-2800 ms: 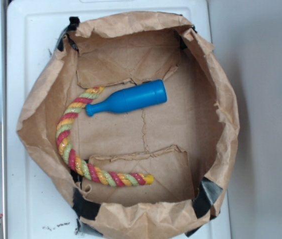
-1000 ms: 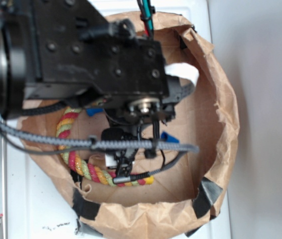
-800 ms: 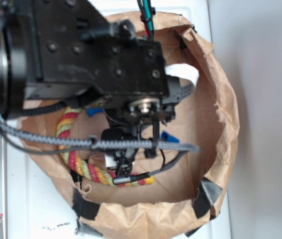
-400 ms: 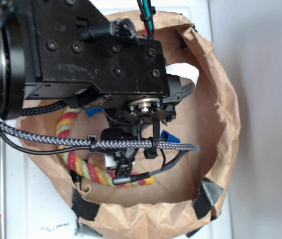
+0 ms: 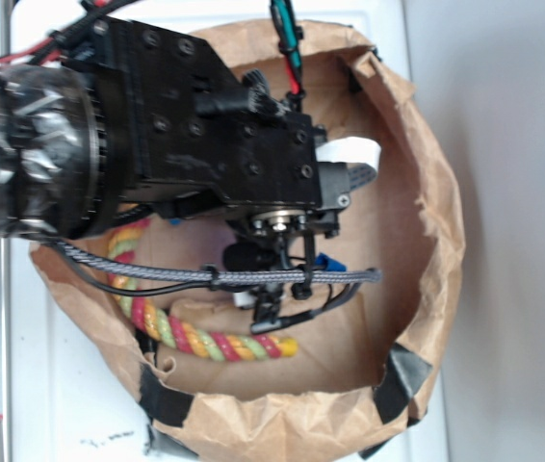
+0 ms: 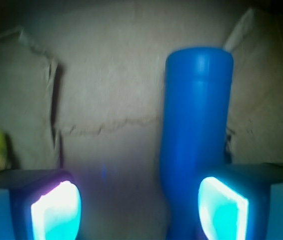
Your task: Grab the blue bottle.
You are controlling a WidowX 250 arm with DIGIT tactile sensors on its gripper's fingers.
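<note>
Inside the crumpled brown paper bag, whose torn rim is patched with dark tape at the lower corners, the smooth, round-bodied blue bottle lies on the creased paper floor. From the exterior view only a small blue sliver of it shows beneath the arm. The twisted rope, in red, yellow and green strands, curves along the bag's left and lower side. The black, boxy arm reaches in from the left, its wrist pointing down into the bag, with a grey braided cable slung across below it. In the wrist view the gripper stands with its jaws spread wide; the two glowing pads sit apart, and the bottle's body runs just inside the right-hand pad, close to it, though contact cannot be made out. Nothing is clasped. Against the frame a moment ago, the arm sits a little further right and lower in the picture, and more of the rope's yellow end is uncovered.
</note>
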